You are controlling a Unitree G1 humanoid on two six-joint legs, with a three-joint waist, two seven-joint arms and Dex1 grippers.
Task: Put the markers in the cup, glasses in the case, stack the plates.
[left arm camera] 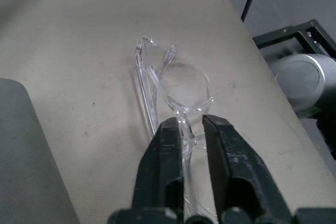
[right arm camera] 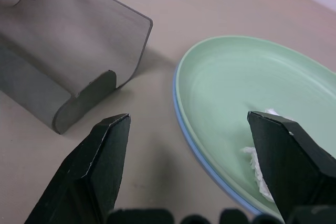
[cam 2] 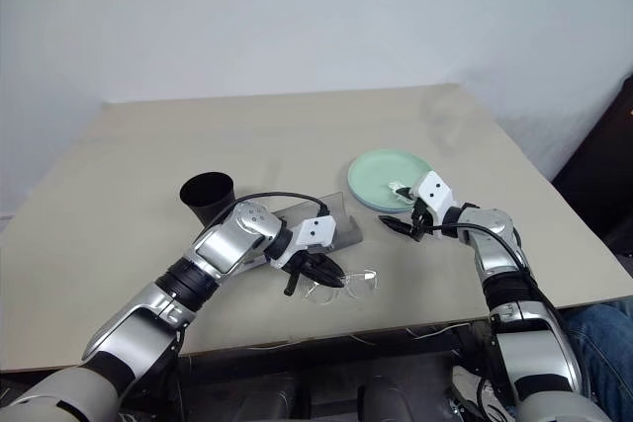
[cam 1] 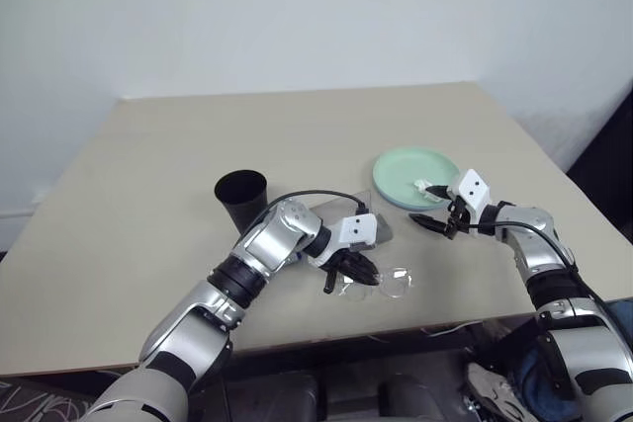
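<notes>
The clear glasses [left arm camera: 181, 85] lie on the tan table near its front edge. My left gripper [left arm camera: 192, 123] is shut on their frame beside one lens. The grey case [right arm camera: 68, 51] stands open just behind that hand. To its left stands the black cup [cam 1: 240, 195], upright. The mint green plate [cam 1: 406, 170] rests on the light blue plate [right arm camera: 185, 137], whose rim shows beneath it. My right gripper [cam 1: 440, 222] hovers open at the near edge of the plates with nothing between its fingers. A marker is partly in view behind my left arm.
A small crumpled white scrap [cam 1: 427, 186] lies on the mint plate. The table's front edge [cam 1: 297, 341] runs close below the glasses. A black cable [cam 1: 316, 195] loops over my left wrist.
</notes>
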